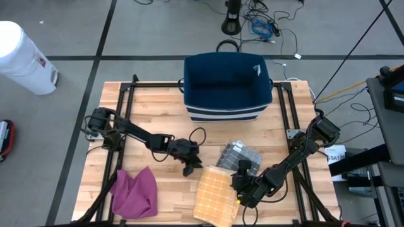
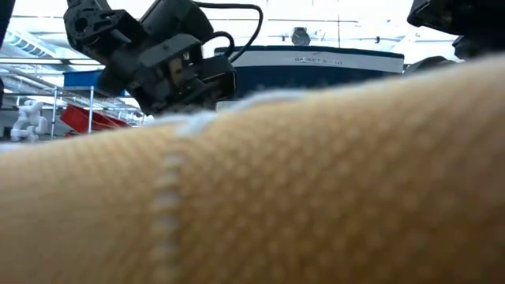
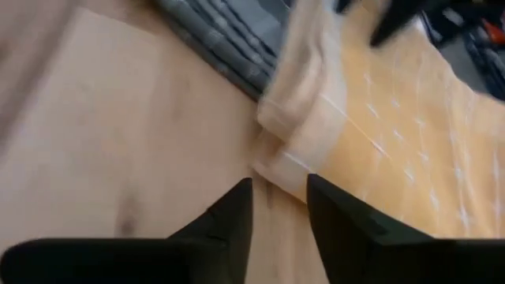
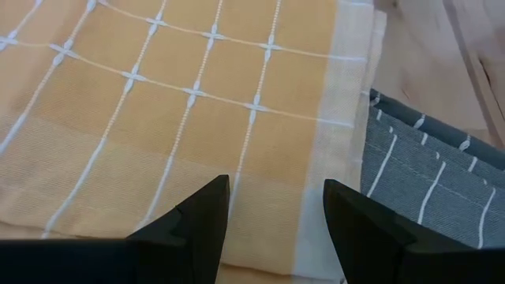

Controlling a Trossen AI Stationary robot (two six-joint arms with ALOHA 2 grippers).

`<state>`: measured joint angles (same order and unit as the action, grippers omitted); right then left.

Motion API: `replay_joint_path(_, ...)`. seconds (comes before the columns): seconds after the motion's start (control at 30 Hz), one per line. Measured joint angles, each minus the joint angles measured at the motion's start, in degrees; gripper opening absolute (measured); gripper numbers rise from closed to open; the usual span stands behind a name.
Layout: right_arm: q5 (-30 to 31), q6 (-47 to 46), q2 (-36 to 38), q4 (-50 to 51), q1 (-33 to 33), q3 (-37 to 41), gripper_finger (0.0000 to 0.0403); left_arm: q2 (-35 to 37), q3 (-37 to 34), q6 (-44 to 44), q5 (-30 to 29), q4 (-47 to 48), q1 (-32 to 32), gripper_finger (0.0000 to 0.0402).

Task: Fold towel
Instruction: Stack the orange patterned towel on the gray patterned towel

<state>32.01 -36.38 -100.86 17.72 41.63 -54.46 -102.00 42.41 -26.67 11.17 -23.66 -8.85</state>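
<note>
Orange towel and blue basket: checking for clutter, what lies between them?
In the high view, a folded grey striped towel lies between the orange towel and the blue basket.

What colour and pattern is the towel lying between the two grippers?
The towel is orange-yellow with a white grid of thin lines; clearest in the right wrist view.

Even, soft light from overhead, only faint shadows under the arms on the wooden table [image 1: 158, 107]. Down at table height the yellow towel [image 2: 316, 197] sits right against the lens and goes soft (weave still readable), with the room behind bright but plainly visible. The left wrist picture is smeared with blur; the right wrist one is crisp.
</note>
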Motion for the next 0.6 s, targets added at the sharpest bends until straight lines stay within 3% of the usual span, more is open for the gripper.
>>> replay_joint_path(0.27,-0.21,0.94,0.0,-0.43,-0.03,0.0,0.0192,-1.48,0.02,-10.88,1.8,-2.15,0.52,0.0191)
replay_joint_path(0.6,1.71,2.38,0.0,-0.92,-0.07,-0.02,0.0192,-9.44,5.2,-15.48,8.88,-10.83,0.36,0.02)
